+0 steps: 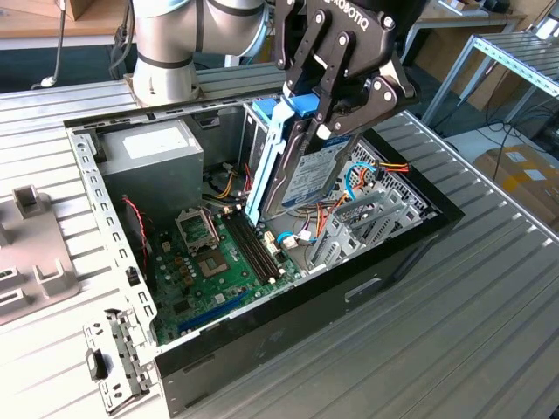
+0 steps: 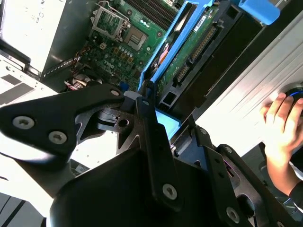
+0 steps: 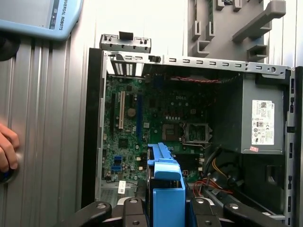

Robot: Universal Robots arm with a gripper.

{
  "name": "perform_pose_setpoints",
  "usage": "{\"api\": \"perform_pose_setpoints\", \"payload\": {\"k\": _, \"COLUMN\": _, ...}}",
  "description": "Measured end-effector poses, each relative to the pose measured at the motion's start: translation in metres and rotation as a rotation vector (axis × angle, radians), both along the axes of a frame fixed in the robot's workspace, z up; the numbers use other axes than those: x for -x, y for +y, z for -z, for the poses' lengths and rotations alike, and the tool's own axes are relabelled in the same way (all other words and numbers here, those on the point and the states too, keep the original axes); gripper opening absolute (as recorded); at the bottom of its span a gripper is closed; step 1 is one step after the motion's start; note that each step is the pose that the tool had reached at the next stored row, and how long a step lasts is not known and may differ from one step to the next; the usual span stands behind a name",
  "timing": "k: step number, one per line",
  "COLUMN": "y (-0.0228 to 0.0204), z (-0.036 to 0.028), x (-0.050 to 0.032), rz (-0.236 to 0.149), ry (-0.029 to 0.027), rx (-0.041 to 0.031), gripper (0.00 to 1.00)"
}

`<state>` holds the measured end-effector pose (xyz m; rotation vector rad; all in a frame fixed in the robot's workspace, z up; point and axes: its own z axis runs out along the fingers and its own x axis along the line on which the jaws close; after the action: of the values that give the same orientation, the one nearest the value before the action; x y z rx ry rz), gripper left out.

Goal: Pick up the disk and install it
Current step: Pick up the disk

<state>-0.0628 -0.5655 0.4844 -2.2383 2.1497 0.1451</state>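
Observation:
The disk, a dark drive with a labelled face in a bright blue carrier, hangs tilted with its lower end inside the open computer case. My gripper is shut on its upper end at the blue tab. In the second wrist view the disk shows its green circuit side, held in the gripper over the motherboard. In the first wrist view the disk's blue carrier sits between the gripper's black fingers, above the case interior.
Inside the case are a green motherboard, a grey power supply and a metal drive cage with cables. A grey side panel lies on the table. A person's hand rests beside the case.

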Motion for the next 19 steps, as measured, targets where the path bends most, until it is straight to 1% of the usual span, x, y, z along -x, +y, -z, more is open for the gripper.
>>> {"api": "perform_pose_setpoints", "payload": {"k": 10, "y": -0.0009, "z": 0.0031, "x": -0.0038, "rz": 0.000, "ry": 0.0000, "rx": 0.0000, "gripper": 0.37}}
{"api": "perform_pose_setpoints", "payload": {"k": 14, "y": -0.0023, "z": 0.0038, "x": -0.0046, "rz": 0.000, "ry": 0.0000, "rx": 0.0000, "gripper": 0.37}}
{"api": "perform_pose_setpoints", "payload": {"k": 19, "y": -0.0058, "z": 0.0050, "x": -0.0058, "rz": 0.000, "ry": 0.0001, "rx": 0.0000, "gripper": 0.37}}
